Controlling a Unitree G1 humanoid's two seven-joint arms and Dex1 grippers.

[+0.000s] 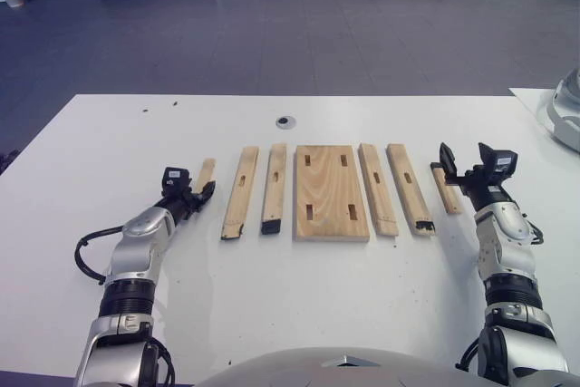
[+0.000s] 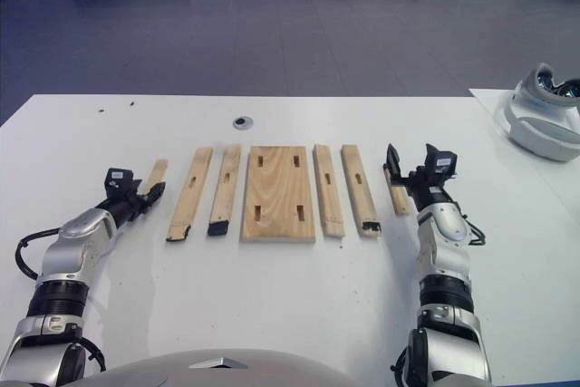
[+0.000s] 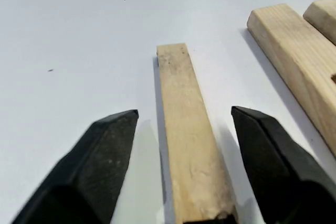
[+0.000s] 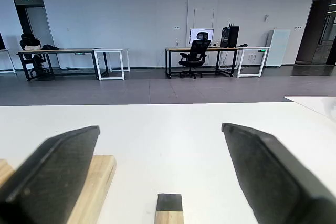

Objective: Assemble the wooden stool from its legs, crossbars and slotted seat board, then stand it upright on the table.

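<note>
Seat board (image 1: 332, 192) flat among legs (image 1: 241, 191), left fingers (image 3: 105, 156) spread astride crossbar (image 3: 189, 145), right fingers (image 4: 52, 171) spread

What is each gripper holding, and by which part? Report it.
Nothing is held. The left gripper is open astride a short stick; the right gripper is open near the other short stick.

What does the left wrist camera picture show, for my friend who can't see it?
The left end effector is open, one black finger on each side of a thin wooden crossbar lying flat on the white table. A thicker wooden leg lies beside it.
</note>
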